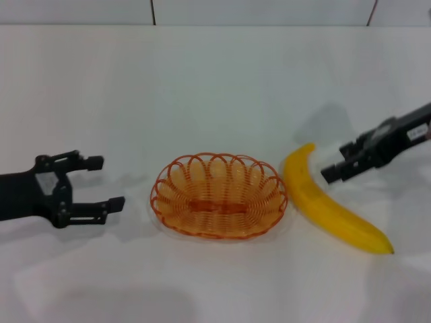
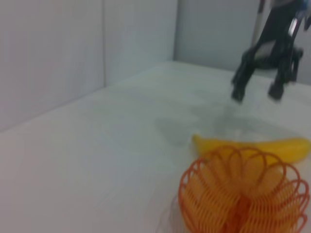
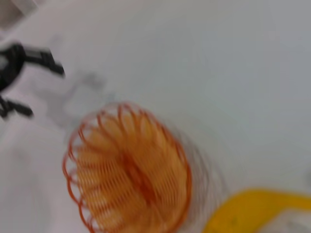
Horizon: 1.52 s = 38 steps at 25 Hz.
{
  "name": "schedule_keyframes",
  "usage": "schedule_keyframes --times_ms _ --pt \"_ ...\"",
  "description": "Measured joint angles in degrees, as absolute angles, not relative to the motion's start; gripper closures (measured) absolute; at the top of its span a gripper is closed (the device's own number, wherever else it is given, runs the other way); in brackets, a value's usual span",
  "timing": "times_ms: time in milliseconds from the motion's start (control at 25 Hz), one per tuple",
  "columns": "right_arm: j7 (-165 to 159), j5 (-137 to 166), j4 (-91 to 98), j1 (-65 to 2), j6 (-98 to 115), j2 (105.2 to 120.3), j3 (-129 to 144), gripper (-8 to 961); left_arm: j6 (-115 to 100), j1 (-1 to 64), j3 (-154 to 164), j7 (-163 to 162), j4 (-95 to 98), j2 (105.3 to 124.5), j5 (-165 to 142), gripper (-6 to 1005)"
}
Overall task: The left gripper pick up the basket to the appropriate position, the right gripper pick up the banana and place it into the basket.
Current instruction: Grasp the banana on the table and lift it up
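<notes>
Nearest you, the banana (image 1: 335, 207) lies right of the basket (image 1: 219, 196), both on the table. Your left gripper (image 1: 100, 183), fingers apart, faces the basket rim for a grab; your right gripper (image 1: 335, 171), fingers parted, hovers over the banana.

A plain white table (image 1: 215, 81) carried two things. The orange wire basket (image 1: 219, 195) sat near the middle of the table, toward its front edge. The yellow banana (image 1: 330, 208) lay flat just beside the basket, on the side toward the table's right edge.
</notes>
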<state>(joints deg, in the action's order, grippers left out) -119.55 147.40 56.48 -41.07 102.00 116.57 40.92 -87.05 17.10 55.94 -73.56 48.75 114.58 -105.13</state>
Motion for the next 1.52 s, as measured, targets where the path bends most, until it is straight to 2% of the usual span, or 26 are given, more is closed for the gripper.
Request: schedule_keyframes --times_ms 240,1520 --pt "-121.11 148.78 51.76 -40.26 96.44 116.88 45.81 85 -87.08 19.33 55.98 -73.23 46.2 114.71 -104.67 92" --pt "-121.75 147.83 40.89 -42.45 89.99 117.07 50.04 115 -87.19 19.68 56.51 -72.85 46.05 114.78 -104.87 92"
